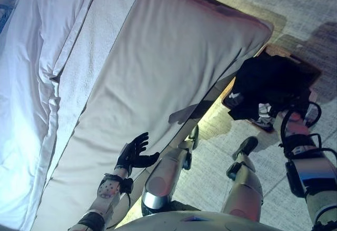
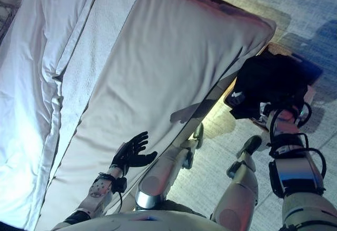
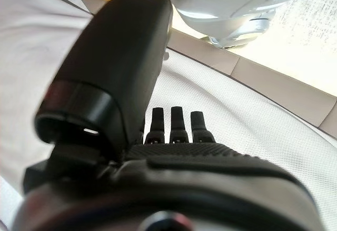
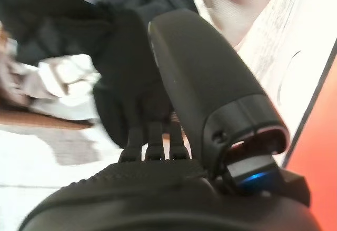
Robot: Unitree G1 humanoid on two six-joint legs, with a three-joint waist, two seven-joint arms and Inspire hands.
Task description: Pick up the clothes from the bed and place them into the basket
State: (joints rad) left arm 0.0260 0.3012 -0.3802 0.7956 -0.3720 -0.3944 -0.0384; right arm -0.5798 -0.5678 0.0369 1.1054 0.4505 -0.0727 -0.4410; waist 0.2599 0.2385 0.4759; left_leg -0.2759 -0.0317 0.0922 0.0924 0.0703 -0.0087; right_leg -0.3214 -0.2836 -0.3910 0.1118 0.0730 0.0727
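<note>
A black garment is heaped over the brown wicker basket that stands on the floor by the bed's corner. My right hand is at the near side of this garment, and its wrist view shows the hand reaching into the black cloth, with a pale cloth beside it. My left hand is open with fingers spread, just above the pale mattress cover near the bed's near edge. Its wrist view shows straight fingers holding nothing.
The bed runs from lower left to upper right, with a white duvet along its far side. The bed's edge and frame lie between my two hands. Pale floor surrounds the basket.
</note>
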